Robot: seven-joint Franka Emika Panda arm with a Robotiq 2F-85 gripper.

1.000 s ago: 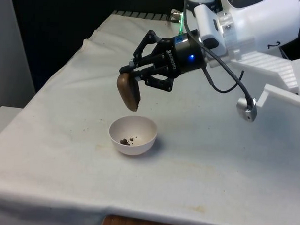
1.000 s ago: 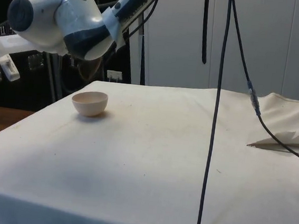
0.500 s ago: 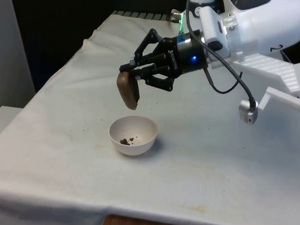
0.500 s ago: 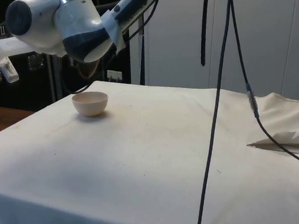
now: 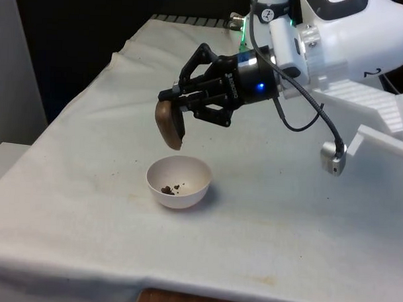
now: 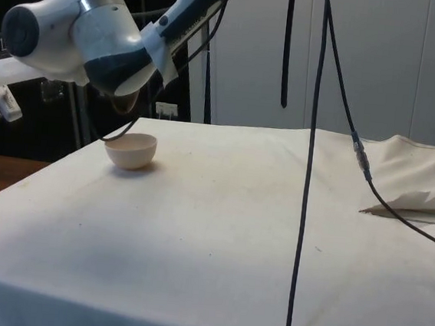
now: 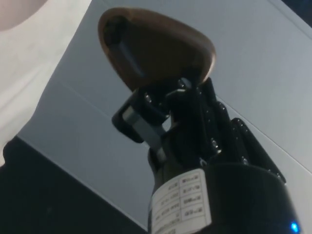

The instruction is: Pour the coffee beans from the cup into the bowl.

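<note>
Hand (image 5: pixel 174 107) is clamped on the brown cup (image 5: pixel 169 123), holding it by the rim: in the wrist view one finger (image 7: pixel 127 51) sits inside the cup (image 7: pixel 161 46) and the other presses the outside wall. Cup is tipped well over on its side in the air, mouth turned away from the front camera, lower edge pointing down toward the bowl.

White bowl (image 5: pixel 178 182) sits on the bench (image 5: pixel 285 213) directly below the cup, clear gap between them, not touching. A few dark coffee beans (image 5: pixel 169 187) lie at the bottom of the bowl, clustered toward the front view's left. Can't tell from these views whether any beans are left in the cup.

Side view: bowl (image 6: pixel 131 150) is near the bench's far left corner, with the arm's wrist housing (image 6: pixel 75 41) above it and blocking most of the hand; just a sliver of the cup (image 6: pixel 125 102) shows under the housing, above the bowl's rim.

Black cable (image 6: pixel 307 172) hangs down through the side view, well apart from the bowl. Cloth on the bench is rumpled at the right edge (image 6: pixel 424 179) in that view.
</note>
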